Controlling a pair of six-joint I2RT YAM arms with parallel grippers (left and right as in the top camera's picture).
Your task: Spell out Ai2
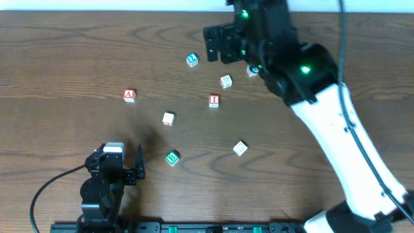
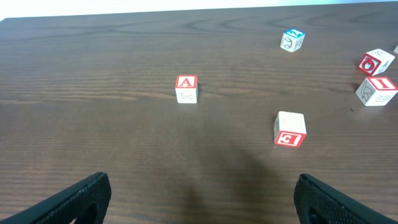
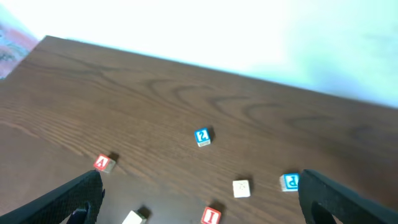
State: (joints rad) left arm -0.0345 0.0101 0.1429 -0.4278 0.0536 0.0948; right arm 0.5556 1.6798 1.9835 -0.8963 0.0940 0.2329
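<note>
Nearest, the left end effector [image 2: 199, 202] stands wide apart over the counter [image 2: 93, 137]. Beyond lies the A block [image 2: 186, 88]. The C block [image 2: 289, 129] sits right of it, its letter legible only from the left wrist. Farther right of the A block are the 2 block, then the I block. The right end effector [image 3: 199, 199] also gapes.

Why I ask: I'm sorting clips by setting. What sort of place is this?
Probably a robotics lab bench rather than a home: a left arm and a right arm work at a wood-grain table, with toy blocks like the red A block scattered on it.
</note>
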